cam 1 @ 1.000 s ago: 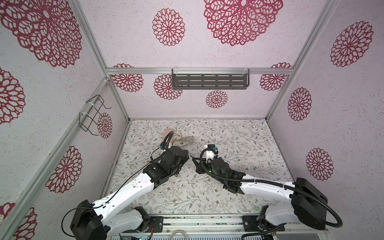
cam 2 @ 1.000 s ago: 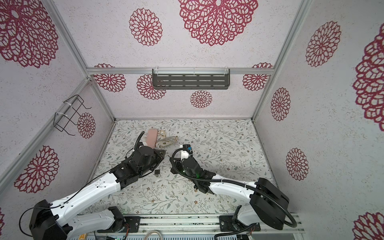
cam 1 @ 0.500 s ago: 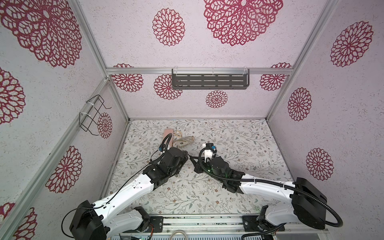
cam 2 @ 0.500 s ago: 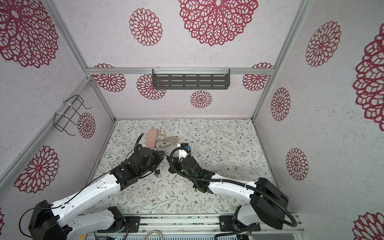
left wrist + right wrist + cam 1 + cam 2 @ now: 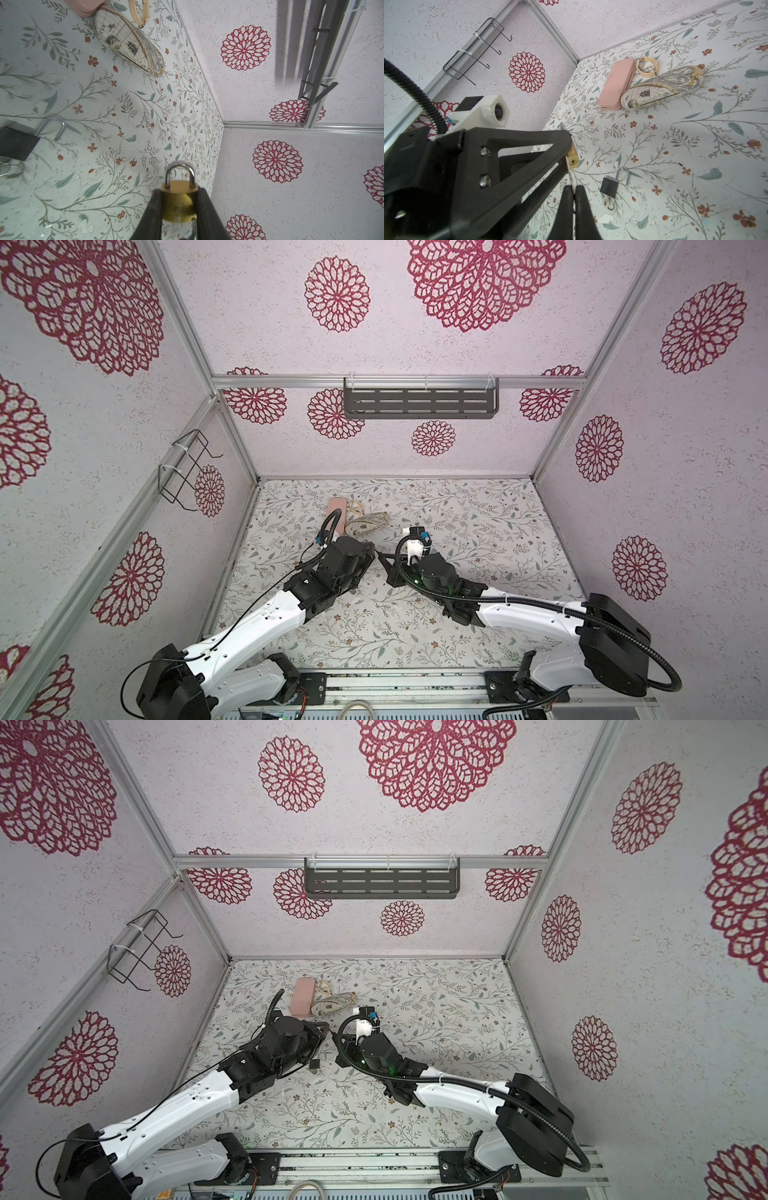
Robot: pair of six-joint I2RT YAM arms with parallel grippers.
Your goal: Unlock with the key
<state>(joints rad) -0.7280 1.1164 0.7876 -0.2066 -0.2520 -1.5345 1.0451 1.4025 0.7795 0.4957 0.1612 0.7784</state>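
Observation:
My left gripper (image 5: 180,191) is shut on a brass padlock (image 5: 179,204), gripping its body from both sides; the steel shackle (image 5: 180,169) looks closed. My right gripper (image 5: 573,188) is shut on a thin silver key (image 5: 569,172), and the key's blade runs up to the underside of the brass padlock (image 5: 573,158). In both top views the two grippers meet above the table's middle, the left gripper (image 5: 371,554) against the right gripper (image 5: 385,563). A black padlock (image 5: 609,186) lies on the table with its shackle open and a key on a ring (image 5: 608,202) in it.
A pink case (image 5: 616,83), a map-printed case (image 5: 662,87) and a cream strap loop (image 5: 646,66) lie towards the back left of the table. A wire rack (image 5: 185,472) hangs on the left wall. A grey shelf (image 5: 419,402) is on the back wall.
The right gripper has edged a little to the left, closer to the left gripper. Both grips are unchanged.

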